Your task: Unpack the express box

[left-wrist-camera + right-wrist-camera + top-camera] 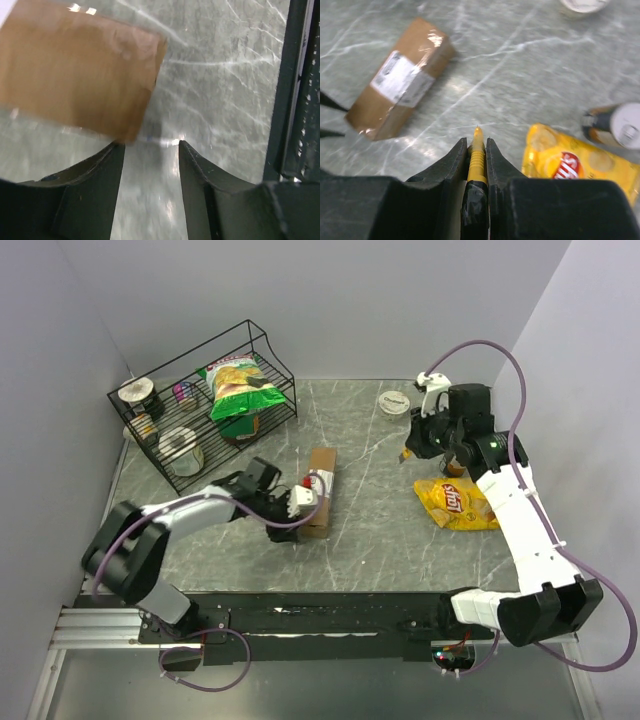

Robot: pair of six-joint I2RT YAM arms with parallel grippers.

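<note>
The express box (322, 490) is a long brown carton with a white label, lying flat mid-table. It also shows in the left wrist view (75, 70) and the right wrist view (400, 80). My left gripper (298, 515) is at the box's near left end. In its wrist view it (150, 144) is open and empty, and the box corner lies just past the left fingertip (112, 150). My right gripper (422, 443) is off to the right of the box. It (477, 141) is shut on a yellow pen-like cutter (477, 157), tip pointing at the table.
A yellow chip bag (457, 503) lies right of centre, also in the right wrist view (570, 165), with a can (617, 125) beside it. A black wire rack (200, 400) with a green bag and cans stands back left. A white lid (395, 402) lies at the back.
</note>
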